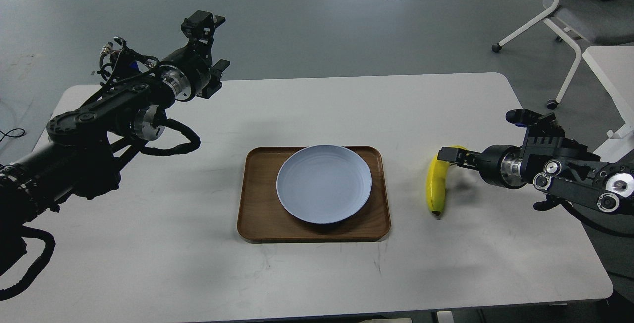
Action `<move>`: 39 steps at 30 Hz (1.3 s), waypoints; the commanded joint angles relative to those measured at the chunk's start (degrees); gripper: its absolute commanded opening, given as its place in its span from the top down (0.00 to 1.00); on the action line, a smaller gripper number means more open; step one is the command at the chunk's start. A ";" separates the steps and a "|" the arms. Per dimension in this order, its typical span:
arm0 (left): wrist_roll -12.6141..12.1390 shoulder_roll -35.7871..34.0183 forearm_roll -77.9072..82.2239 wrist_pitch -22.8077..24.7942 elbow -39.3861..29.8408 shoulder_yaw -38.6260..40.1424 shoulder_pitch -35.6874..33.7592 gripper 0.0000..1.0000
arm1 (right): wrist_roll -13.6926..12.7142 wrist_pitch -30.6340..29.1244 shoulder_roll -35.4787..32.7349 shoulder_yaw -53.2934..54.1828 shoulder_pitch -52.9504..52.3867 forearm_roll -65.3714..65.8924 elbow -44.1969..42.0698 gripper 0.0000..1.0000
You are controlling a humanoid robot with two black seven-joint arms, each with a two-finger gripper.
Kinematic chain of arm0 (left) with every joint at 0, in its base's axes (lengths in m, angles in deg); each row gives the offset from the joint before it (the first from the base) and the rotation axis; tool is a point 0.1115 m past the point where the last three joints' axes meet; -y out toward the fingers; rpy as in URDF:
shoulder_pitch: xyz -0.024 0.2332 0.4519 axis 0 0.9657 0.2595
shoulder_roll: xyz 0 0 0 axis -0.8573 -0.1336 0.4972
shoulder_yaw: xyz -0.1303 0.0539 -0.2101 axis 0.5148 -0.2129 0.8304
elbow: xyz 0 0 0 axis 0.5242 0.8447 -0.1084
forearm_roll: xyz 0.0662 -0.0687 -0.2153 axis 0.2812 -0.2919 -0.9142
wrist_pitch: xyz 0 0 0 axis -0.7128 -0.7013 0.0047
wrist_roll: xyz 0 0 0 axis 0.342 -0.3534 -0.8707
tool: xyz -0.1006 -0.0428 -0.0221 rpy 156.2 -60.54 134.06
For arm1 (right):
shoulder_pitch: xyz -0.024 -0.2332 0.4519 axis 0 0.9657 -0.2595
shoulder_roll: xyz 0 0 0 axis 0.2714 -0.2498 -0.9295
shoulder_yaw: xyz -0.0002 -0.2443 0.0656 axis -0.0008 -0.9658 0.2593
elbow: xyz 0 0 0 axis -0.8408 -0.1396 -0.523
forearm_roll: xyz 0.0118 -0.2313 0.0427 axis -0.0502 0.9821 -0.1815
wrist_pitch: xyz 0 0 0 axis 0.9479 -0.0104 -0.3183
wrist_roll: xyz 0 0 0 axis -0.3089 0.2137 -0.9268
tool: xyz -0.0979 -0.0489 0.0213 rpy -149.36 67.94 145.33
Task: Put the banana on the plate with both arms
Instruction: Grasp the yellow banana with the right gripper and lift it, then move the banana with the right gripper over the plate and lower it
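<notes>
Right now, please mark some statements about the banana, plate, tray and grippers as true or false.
1. The banana lies on the plate. False: it lies on the table, right of the tray.
2. The plate sits on the tray. True.
3. The right gripper is at the banana's upper end. True.
4. The left gripper touches the plate. False: it is raised, far left of it.
5. The plate holds food. False: it is empty.

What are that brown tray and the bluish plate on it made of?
The tray looks like wood: warm brown, faint grain, satin sheen. The plate seems to be glazed ceramic or perhaps melamine: smooth pale blue-grey with faint concentric rings; the picture cannot settle which.
</notes>
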 commanded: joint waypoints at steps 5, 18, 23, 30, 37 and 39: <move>1.20 -0.07 0.53 0.00 0.03 -0.09 0.72 0.02 | -0.18 0.19 3.10 -0.99 -1.56 -0.08 -2.47 0.31; 1.38 0.11 0.71 0.00 0.12 -0.71 1.25 0.02 | 0.69 1.07 5.12 -8.38 -5.86 0.10 -4.05 0.97; 1.38 0.11 0.79 -0.08 0.12 -0.79 1.60 0.02 | 14.44 4.06 5.21 -8.02 -10.25 1.32 -2.31 1.00; 1.29 0.19 0.80 -0.35 0.12 -0.88 1.69 0.02 | 30.03 4.68 7.14 -9.51 -17.47 9.57 2.45 1.00; 1.29 -0.60 0.80 -0.35 0.12 -0.88 2.66 0.02 | 32.48 7.66 12.33 -16.54 -19.14 22.42 1.66 1.00; 1.29 -1.21 0.80 -0.43 0.12 -0.88 2.66 0.02 | 32.48 8.02 13.47 -18.39 -19.14 22.60 1.05 1.00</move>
